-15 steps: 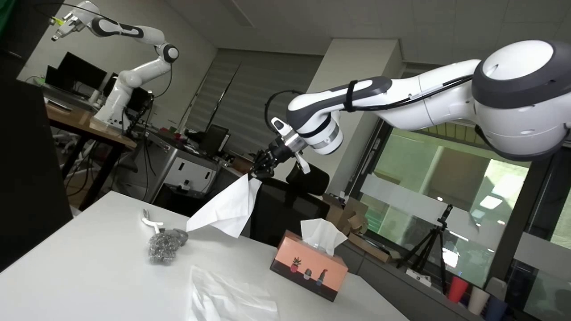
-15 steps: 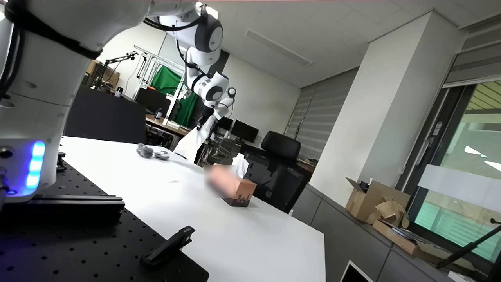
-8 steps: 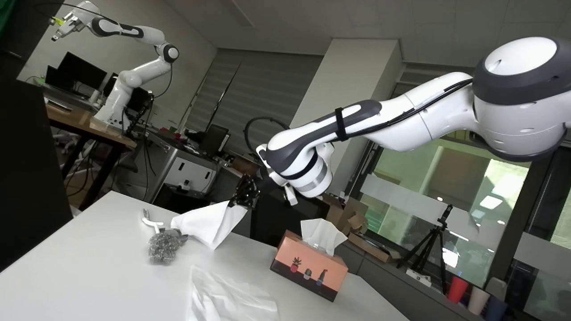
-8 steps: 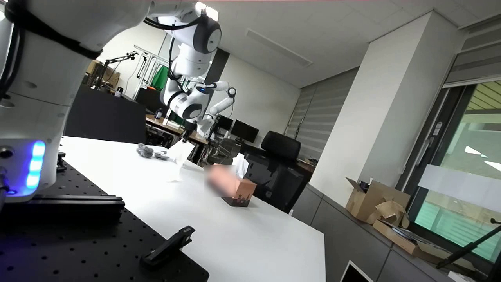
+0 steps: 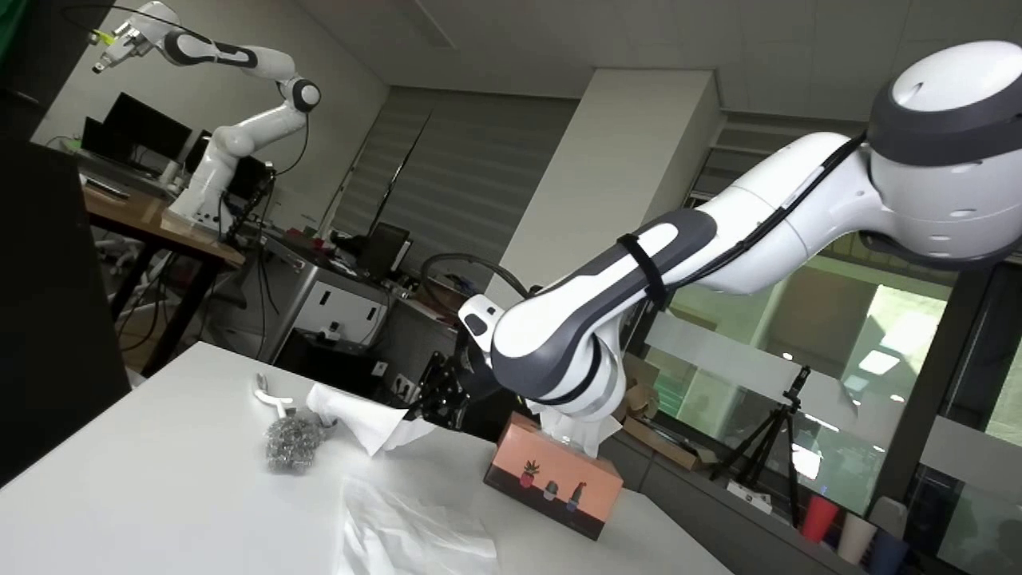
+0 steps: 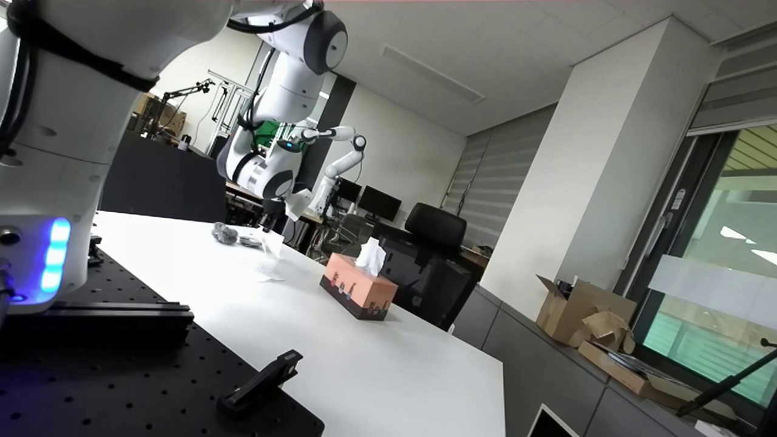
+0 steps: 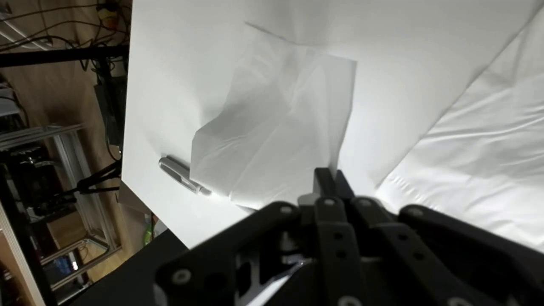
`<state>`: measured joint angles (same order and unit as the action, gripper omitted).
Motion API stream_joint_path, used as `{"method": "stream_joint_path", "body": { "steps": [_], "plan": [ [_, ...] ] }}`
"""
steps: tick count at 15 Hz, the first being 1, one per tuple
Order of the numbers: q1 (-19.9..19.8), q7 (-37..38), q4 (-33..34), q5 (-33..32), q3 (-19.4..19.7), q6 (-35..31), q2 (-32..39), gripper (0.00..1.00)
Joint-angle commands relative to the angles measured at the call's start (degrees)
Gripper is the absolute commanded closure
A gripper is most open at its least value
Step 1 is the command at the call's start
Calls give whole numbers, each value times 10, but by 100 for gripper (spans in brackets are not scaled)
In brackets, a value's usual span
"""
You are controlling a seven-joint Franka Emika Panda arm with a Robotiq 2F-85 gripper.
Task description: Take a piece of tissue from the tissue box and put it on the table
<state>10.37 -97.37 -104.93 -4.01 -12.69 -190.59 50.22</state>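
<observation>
My gripper (image 7: 333, 180) is shut on a white tissue (image 7: 276, 136), pinching one corner between its fingertips. In an exterior view the gripper (image 5: 413, 413) is low over the far edge of the white table (image 5: 176, 479). The tissue (image 5: 363, 417) spreads from it to the left, its lower part seemingly touching the table. The gripper (image 6: 266, 226) and tissue (image 6: 273, 244) also show in an exterior view. The orange tissue box (image 5: 551, 479), with another tissue sticking out of its top, stands to the right; it also shows here (image 6: 358, 288). The wrist view does not show the box.
A grey wire scrubber (image 5: 291, 443) and a white-handled tool (image 5: 271, 398) lie beside the held tissue. A wrinkled white sheet (image 5: 411, 535) lies flat nearer the camera; it also shows in the wrist view (image 7: 480, 165). A black clamp (image 6: 261, 385) sits at the table's edge.
My gripper has come down toward the table with the tissue. The tissue hung in the air before and now bends sideways over the table. The box has not moved.
</observation>
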Motion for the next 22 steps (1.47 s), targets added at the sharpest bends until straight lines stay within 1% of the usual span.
{"method": "stream_joint_path", "body": {
  "steps": [1, 3, 5, 6, 7, 9, 10, 11, 12, 13, 14, 15, 18, 19, 20, 21, 22],
  "plan": [
    [37, 76, -107, -44, 77, -31, -89, 100],
    [69, 95, -147, -49, 128, -42, -121, 100],
    [87, 101, -172, -60, 158, -38, -141, 100],
    [86, 105, -181, -69, 158, -29, -150, 74],
    [79, 104, -190, -83, 153, -22, -158, 73],
    [49, 108, -202, -117, 121, -2, -174, 61],
    [34, 111, -206, -133, 105, 8, -179, 53],
    [4, 112, -210, -152, 73, 20, -185, 47],
    [-13, 114, -212, -163, 55, 29, -189, 41],
    [-40, 113, -213, -175, 27, 40, -194, 33],
    [-64, 88, -218, -158, -2, 50, -201, 27],
    [-80, 88, -222, -157, -18, 61, -213, 19],
    [-151, 75, -228, -147, -93, 100, -243, 1],
    [-193, 63, -226, -143, -141, 122, -245, 0],
    [-136, 77, -205, -148, -83, 93, -214, 10],
    [-163, 72, -207, -148, -112, 109, -223, 4],
    [-178, 70, -208, -148, -128, 117, -229, 0]
  ]
}}
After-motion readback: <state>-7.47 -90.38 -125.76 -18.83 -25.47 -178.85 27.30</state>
